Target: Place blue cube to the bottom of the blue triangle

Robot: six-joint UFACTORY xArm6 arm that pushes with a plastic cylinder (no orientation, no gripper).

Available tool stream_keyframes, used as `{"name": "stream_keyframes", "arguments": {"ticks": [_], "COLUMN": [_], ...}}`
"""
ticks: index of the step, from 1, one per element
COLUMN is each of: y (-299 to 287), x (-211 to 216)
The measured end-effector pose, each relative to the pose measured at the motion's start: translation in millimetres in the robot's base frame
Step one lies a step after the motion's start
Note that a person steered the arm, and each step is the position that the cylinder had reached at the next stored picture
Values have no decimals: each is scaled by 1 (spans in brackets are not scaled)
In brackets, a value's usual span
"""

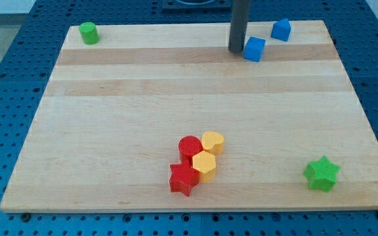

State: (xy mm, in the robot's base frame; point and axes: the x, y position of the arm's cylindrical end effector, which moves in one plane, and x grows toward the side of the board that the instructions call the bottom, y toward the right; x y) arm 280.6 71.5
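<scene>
The blue cube [254,49] sits near the view's top, right of centre, on the wooden board [110,131]. The blue triangle [281,29] lies just up and to the right of it, close to the board's top edge, with a small gap between them. My tip [235,50] rests on the board right at the cube's left side, touching or nearly touching it. The dark rod rises straight up out of the view's top.
A green cylinder [88,33] stands at the top left corner. A cluster of a red cylinder [189,147], a yellow heart-like block [212,141], a yellow hexagon [204,164] and a red star [183,178] sits at bottom centre. A green star [321,173] lies bottom right.
</scene>
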Motion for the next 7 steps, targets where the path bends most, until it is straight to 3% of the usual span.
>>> {"name": "stream_keyframes", "arguments": {"ticks": [1,3,7], "y": [-35,-27,9], "x": [11,68,37]}}
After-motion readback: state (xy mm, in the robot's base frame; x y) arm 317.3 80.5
